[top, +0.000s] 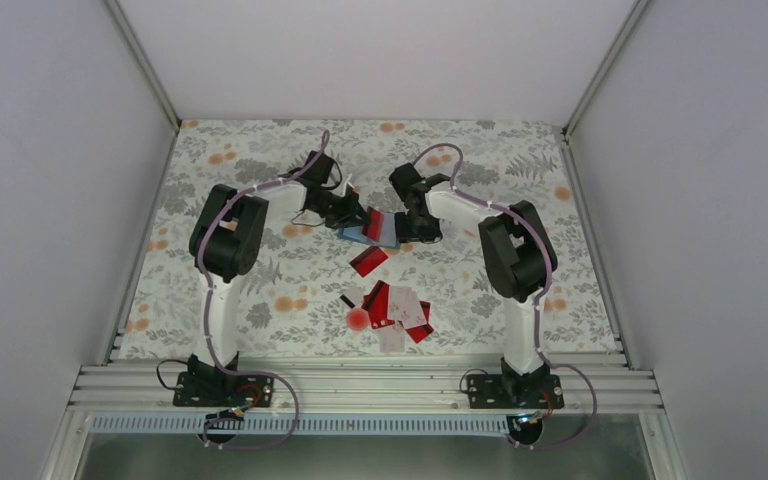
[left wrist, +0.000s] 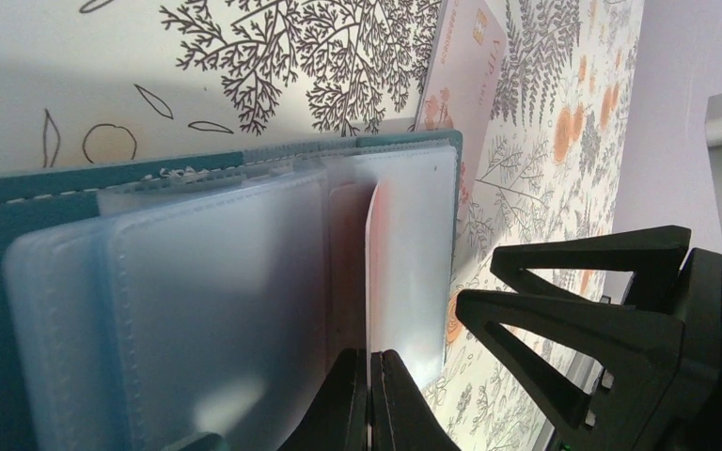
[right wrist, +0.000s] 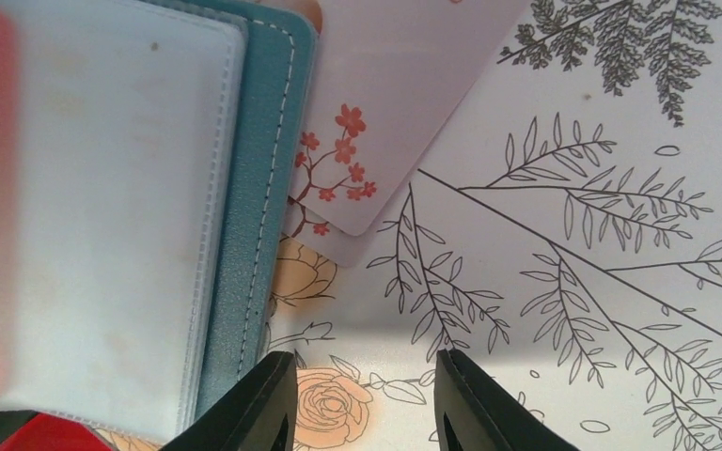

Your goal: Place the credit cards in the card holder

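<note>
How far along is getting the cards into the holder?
No card clearly filed yet. In hand: left end effector pinches one card at the sleeves of the card holder; right end effector open beside it. Left: a loose red card and the pile on the table.

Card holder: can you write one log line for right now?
left pincer: shut on card | card: edge at card holder sleeves | right pincer: open, empty, beside card holder | other cards: loose on table

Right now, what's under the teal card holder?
A pale pink card with red blossoms pokes out from beneath the card holder's edge. The rest of it is covered.
</note>
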### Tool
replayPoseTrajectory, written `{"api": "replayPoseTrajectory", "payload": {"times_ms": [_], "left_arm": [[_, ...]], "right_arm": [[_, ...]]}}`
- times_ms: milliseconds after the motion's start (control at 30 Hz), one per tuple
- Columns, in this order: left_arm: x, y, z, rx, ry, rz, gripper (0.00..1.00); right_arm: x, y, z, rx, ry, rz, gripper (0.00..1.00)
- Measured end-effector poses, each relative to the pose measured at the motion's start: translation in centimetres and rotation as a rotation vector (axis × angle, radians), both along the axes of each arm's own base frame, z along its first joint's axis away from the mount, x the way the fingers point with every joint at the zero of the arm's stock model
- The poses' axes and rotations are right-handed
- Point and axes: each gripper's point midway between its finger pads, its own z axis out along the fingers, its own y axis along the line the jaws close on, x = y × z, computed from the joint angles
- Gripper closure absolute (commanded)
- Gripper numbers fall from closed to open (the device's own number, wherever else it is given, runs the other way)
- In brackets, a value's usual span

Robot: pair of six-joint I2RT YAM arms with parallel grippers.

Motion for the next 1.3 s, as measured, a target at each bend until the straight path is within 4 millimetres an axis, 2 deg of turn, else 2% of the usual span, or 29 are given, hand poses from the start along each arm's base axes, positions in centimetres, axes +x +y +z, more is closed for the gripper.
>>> {"api": "replayPoseTrajectory", "payload": {"times_ms": [833,1100,1300], "left_arm": [[-0.4,-0.8,-0.1,-0.015,0.018,-0.015,0.97],[-0.5,-1.5,-0.6,0.011,0.033,-0.011,0.85],[-0.7,-1.8,-1.2,0.077,0.05,-0.007,0.8]], "right_arm": [[0.0,1.1,-0.6,0.042,0.039,0.018,0.67],[0.0,1.2,-0.6,0.051,0.04,0.018,0.68],[0.1,1.2,-0.6,0.053,0.04,0.018,0.68]]}}
